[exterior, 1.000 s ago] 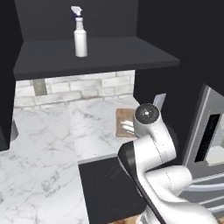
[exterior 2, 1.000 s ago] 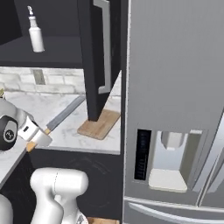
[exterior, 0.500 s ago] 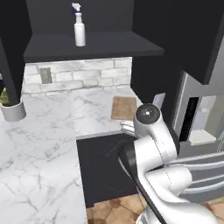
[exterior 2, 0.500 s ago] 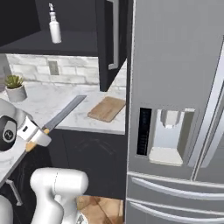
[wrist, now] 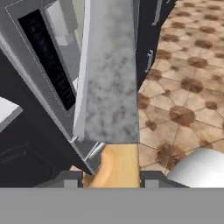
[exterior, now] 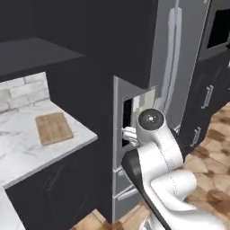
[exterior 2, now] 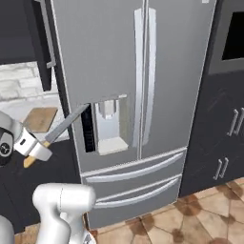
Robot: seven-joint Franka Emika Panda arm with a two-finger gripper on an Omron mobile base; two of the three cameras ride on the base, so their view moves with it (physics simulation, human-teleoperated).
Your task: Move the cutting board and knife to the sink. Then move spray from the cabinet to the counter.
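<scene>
Knife in carry, blade pointed at the fridge

The end effector (exterior 2: pixel 37 150) is clenched on the orange handle of the knife (exterior 2: pixel 64 128), its blade tip just beside the fridge (exterior 2: pixel 119 71) dispenser. The cutting board (exterior: pixel 54 128) lies on the counter (exterior: pixel 22 152) beside the fridge, not yet moved. The risk, as I judge it, is a base turn driving the blade into the fridge and twisting the knife loose.

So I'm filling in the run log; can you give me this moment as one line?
gripper: shut on knife | knife: blade toward fridge | cutting board: on counter | sink step: not yet done
</scene>
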